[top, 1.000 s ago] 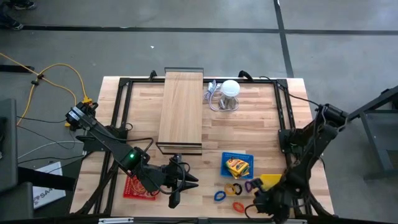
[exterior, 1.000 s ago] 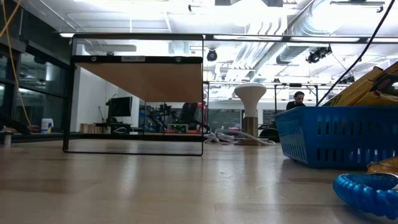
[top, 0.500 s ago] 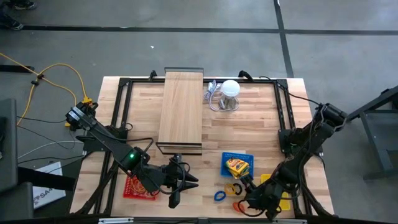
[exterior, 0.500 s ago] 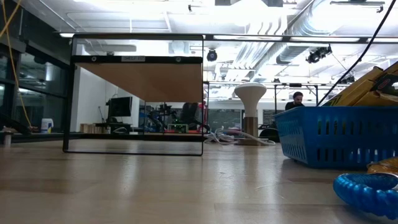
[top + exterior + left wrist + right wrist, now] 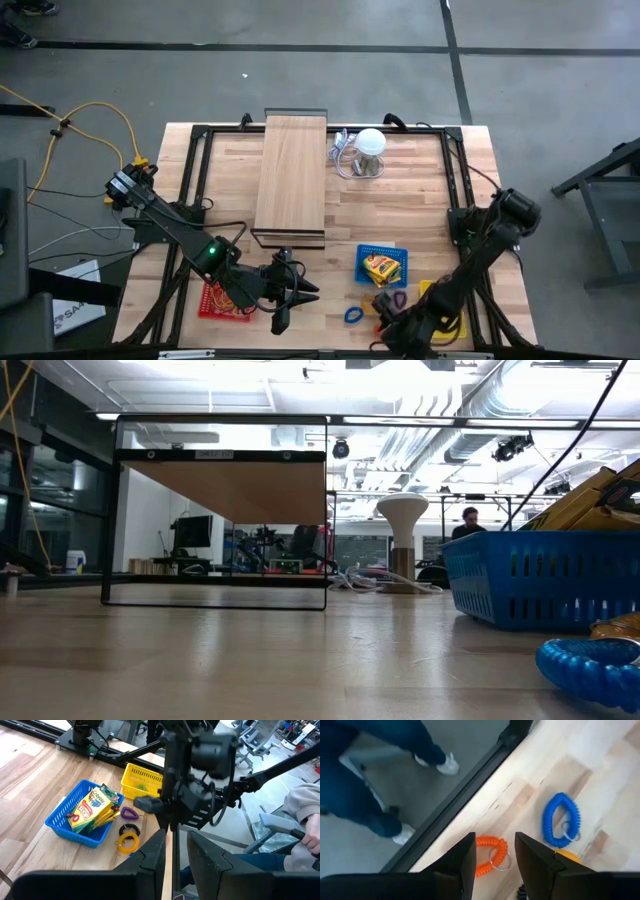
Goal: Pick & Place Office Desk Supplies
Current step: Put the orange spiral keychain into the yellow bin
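High view: at lower centre a blue basket [image 5: 380,252] holds a yellow crayon pack [image 5: 381,268]; a yellow basket [image 5: 437,291] sits just to its right. A blue coil loop [image 5: 352,315] and a purple one [image 5: 396,299] lie loose on the tabletop [image 5: 400,200]. The right gripper [image 5: 385,322] hovers beside them, while the left gripper [image 5: 290,297] waits at lower centre-left, near a red basket [image 5: 222,301].

Low view: the blue basket [image 5: 540,580] at right and the blue loop [image 5: 590,665] at lower right.

Left wrist view: its fingers [image 5: 150,855] stand apart, empty.

Right wrist view: its fingers [image 5: 462,857] are spread, empty, framing an orange loop [image 5: 490,855] at bottom centre.

Judgement: sorting is partway; the loops remain.
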Controlling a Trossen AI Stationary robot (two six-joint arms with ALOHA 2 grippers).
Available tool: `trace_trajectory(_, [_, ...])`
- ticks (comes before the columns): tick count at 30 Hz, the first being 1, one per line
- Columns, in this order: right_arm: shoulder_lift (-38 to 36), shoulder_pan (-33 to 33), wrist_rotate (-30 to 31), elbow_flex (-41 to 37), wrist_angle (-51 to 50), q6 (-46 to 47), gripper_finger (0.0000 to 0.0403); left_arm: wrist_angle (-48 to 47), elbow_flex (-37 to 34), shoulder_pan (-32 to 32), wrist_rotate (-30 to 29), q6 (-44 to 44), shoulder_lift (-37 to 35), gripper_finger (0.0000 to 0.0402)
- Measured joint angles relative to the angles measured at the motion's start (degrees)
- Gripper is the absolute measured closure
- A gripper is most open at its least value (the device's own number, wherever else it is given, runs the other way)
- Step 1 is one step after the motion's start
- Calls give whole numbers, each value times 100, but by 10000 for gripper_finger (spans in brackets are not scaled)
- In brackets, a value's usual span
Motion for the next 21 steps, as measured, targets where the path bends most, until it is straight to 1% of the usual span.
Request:
trace_trajectory(3, [286, 28, -1, 246, -259, -74, 279, -2, -1, 0, 0, 0, -1, 325])
trace_trajectory(6, [394, 41, -2, 373, -378, 10, 279, -1, -2, 0, 0, 0, -1, 325])
trace_trajectory(11, [394, 96, 11, 371, -716, 806, 279, -1, -1, 0, 0, 0, 0, 325])
trace_trajectory(13, [394, 161, 10, 370, -738, 956, 279, -2, 0, 0, 0, 0, -1, 325])
trace_trajectory(17, [394, 316, 45, 370, -727, 959, 279, -2, -2, 0, 0, 0, 0, 325])
trace_trajectory(21, [439, 446, 251, 370, -697, 966, 279, 0, 0, 0, 0, 0, 0, 325])
